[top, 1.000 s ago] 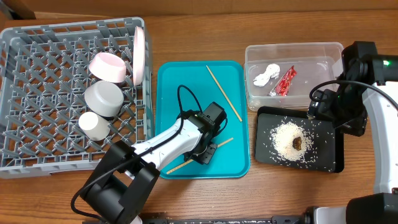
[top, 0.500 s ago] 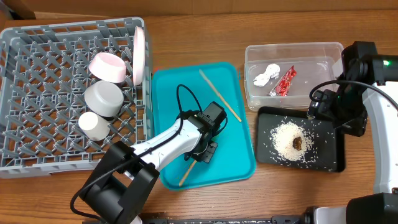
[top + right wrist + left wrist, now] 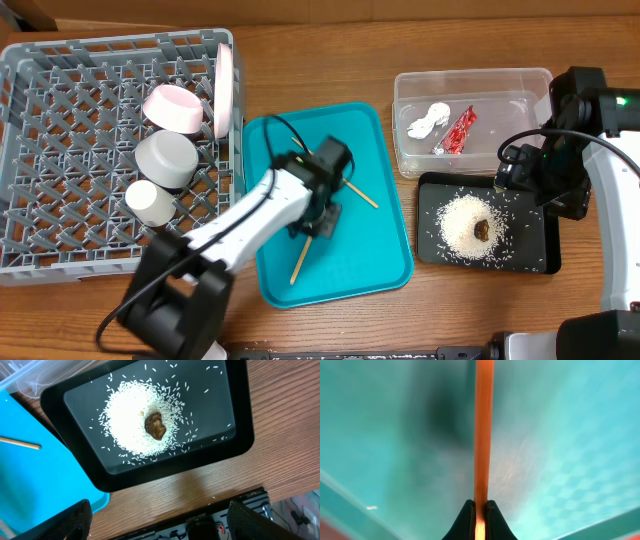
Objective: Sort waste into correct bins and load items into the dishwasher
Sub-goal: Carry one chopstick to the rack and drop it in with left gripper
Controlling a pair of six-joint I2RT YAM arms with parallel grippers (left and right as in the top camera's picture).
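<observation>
My left gripper [image 3: 318,212] is shut on a wooden chopstick [image 3: 298,262] over the teal tray [image 3: 350,270]; the left wrist view shows the stick [image 3: 483,435] pinched between the fingertips [image 3: 480,510]. The second chopstick [image 3: 362,195] lies on the tray, partly hidden under the arm. The grey rack [image 3: 60,230] holds the upright white plate [image 3: 224,85], pinkish bowl [image 3: 172,107], grey bowl [image 3: 165,158] and white cup [image 3: 150,202]. My right gripper [image 3: 535,180] is open and empty over the black tray [image 3: 540,255], which holds rice [image 3: 130,425] and a brown lump [image 3: 155,425].
The clear tub [image 3: 470,75] at the back right holds the white tissue [image 3: 428,120] and red wrapper [image 3: 458,130]. The teal tray sits askew between rack and black tray, its corner showing in the right wrist view [image 3: 30,485]. The table's front edge lies just below the black tray.
My left gripper has moved back and a little left with the chopstick in it. The teal tray has shifted and turned. The second chopstick has slid under the arm. The right arm has not moved.
</observation>
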